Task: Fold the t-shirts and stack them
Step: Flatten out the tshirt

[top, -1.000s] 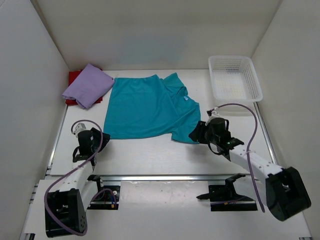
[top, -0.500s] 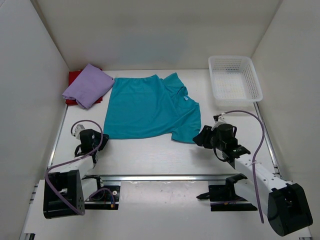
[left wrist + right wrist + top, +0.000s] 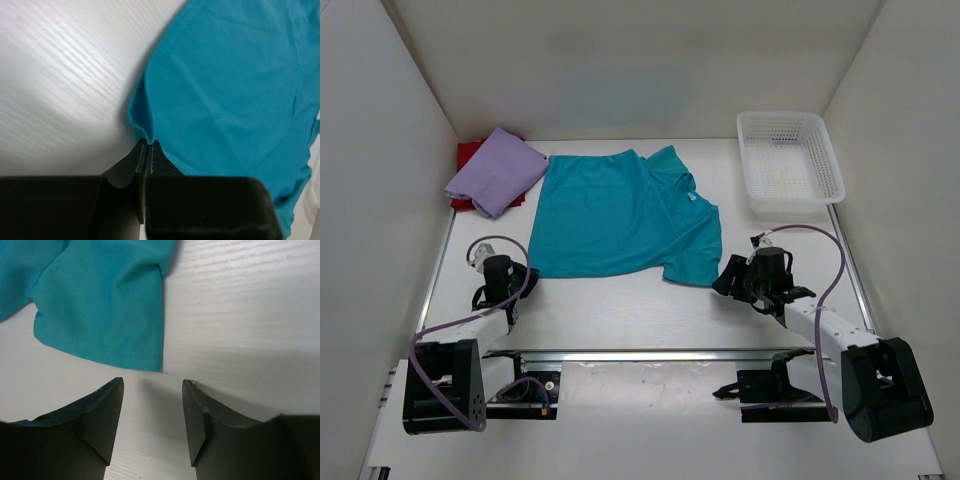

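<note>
Lab rig: white-walled enclosure (image 3: pixel 640 70), table-mounted arms (image 3: pixel 820 325).

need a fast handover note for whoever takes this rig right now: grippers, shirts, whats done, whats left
Left gripper: shut, pinching the near-left corner of the teal shirt.
Right gripper: open, fingers just short of the teal shirt's near-right sleeve, not touching it.
Shirts: the teal shirt lies spread flat mid-table. The lavender shirt lies folded on the red shirt in the far-left corner.
Done: those two are stacked.
Left: grip the sleeve side, fold the teal shirt, then stack it on the lavender shirt.
</note>
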